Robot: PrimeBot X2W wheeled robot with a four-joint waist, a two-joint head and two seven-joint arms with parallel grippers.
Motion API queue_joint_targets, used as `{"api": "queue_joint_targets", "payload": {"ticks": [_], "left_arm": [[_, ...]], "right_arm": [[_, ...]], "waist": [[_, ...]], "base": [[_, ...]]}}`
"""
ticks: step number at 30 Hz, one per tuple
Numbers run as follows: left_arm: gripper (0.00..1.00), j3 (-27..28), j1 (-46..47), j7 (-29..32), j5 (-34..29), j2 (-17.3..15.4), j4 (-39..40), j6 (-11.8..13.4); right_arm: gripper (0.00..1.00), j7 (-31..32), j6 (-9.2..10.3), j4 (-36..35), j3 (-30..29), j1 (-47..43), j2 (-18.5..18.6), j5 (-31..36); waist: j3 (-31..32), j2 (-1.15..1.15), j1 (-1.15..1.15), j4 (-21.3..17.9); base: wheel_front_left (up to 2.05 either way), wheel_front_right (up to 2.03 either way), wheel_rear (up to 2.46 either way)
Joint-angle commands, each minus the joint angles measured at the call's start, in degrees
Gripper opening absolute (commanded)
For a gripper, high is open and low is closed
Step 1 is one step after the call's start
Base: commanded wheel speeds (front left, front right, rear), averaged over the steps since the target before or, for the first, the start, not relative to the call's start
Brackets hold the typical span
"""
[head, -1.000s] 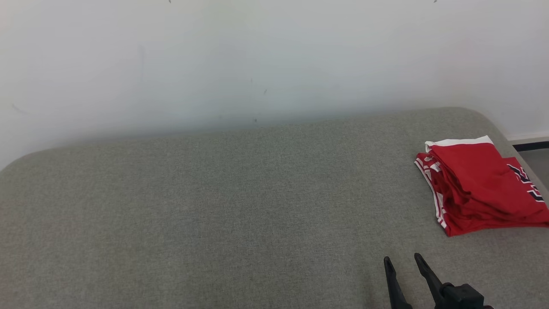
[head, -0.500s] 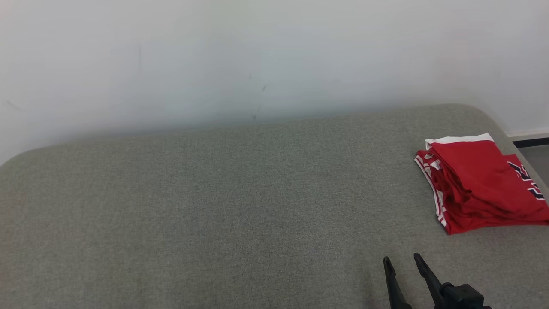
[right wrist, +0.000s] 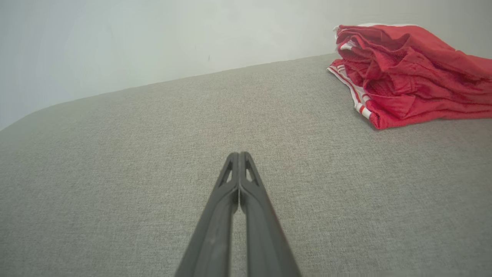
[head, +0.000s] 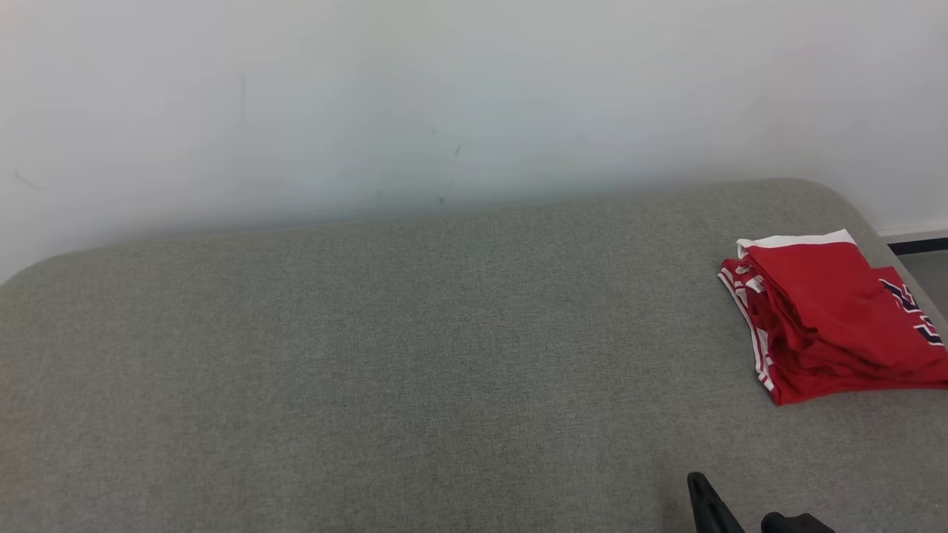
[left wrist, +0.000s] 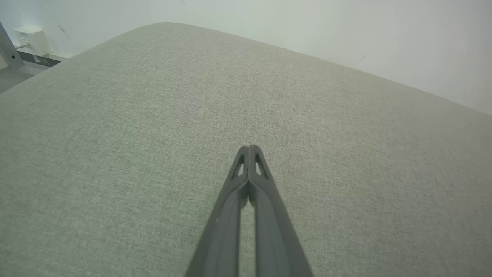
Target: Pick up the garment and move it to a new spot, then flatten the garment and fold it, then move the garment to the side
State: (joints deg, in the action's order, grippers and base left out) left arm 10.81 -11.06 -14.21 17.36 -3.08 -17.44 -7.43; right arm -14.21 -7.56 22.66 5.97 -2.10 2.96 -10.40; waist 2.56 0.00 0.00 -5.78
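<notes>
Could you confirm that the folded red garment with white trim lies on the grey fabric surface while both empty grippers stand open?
Not open: the wrist views show the left gripper and the right gripper shut, both empty. The folded red garment does lie on the grey fabric surface.

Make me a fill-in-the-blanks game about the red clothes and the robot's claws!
The folded garment is mostly ____ with white trim.
It lies on the robot's ____ side of the grey cushion.
The right claw has its fingers pressed together, so it is ____.
The left claw is shut too and holds ____.
Missing words: red, right, shut, nothing.
</notes>
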Motion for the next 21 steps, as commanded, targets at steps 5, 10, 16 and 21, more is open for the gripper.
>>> {"api": "queue_joint_targets", "payload": {"ticks": [5, 10, 16, 21], "left_arm": [[0.00, -0.11, 2.14, 1.85, 6.65, -0.28, 0.85, -0.01], [0.00, -0.51, 3.16, 3.10, 11.56, -0.25, 1.18, -0.01], [0.00, -0.90, 4.36, 4.57, 17.09, -0.22, 1.48, -0.01], [0.00, -1.12, 5.16, 5.50, 20.57, -0.20, 1.63, -0.02]], "right_arm": [[0.00, 1.36, 0.01, -1.66, -0.76, 1.51, 0.34, -7.70], [0.00, 2.52, 0.01, -2.15, -1.31, 2.07, 0.56, -13.28], [0.00, 3.83, 0.02, -2.75, -1.96, 2.66, 0.76, -19.50], [0.00, 4.68, 0.02, -3.14, -2.39, 3.03, 0.87, -23.41]], "waist": [[-0.13, 0.00, 0.00, 0.27], [-0.24, 0.00, 0.00, 0.50], [-0.37, 0.00, 0.00, 0.78], [-0.46, 0.00, 0.00, 0.97]], "base": [[0.00, 0.00, 0.00], [0.00, 0.00, 0.00], [0.00, 0.00, 0.00], [0.00, 0.00, 0.00]]}}
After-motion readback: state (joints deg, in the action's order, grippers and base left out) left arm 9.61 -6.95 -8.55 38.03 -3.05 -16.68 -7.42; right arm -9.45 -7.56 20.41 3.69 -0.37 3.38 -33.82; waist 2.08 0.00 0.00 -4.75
